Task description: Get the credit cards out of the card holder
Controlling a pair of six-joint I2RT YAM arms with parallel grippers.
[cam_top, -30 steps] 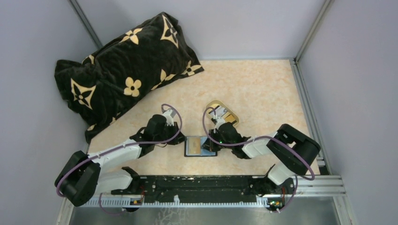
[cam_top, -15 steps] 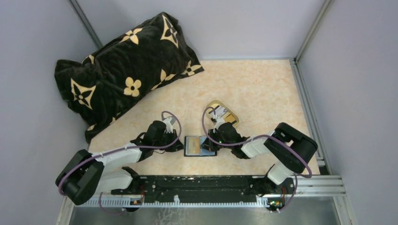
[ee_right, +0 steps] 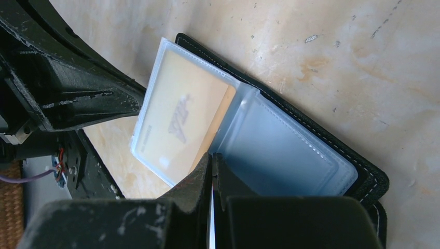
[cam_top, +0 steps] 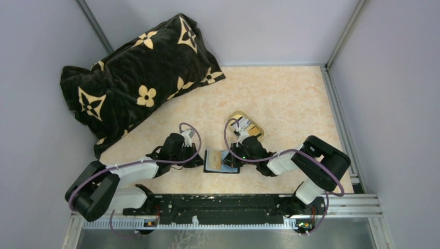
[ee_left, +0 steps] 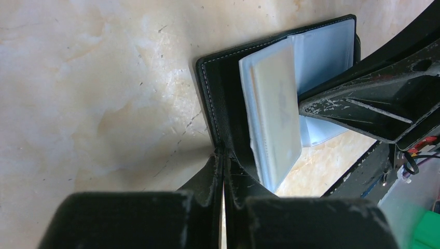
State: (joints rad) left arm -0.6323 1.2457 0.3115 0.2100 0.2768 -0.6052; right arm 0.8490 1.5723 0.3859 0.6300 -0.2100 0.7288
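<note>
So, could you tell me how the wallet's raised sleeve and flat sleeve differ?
The raised sleeve tilts up off the wallet; the flat sleeve lies on it. The raised sleeve shows an orange-yellow card; the flat sleeve looks pale blue, its contents unclear. Both are clear plastic, joined at the fold.

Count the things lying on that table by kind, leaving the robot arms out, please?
pillow: 1
oval tray: 1
card holder: 1
credit card in view: 1, orange-yellow, inside the holder's clear sleeve
Total: 4. Whatever lies in the tray is too blurred to count, and more cards may be hidden in the holder.
</note>
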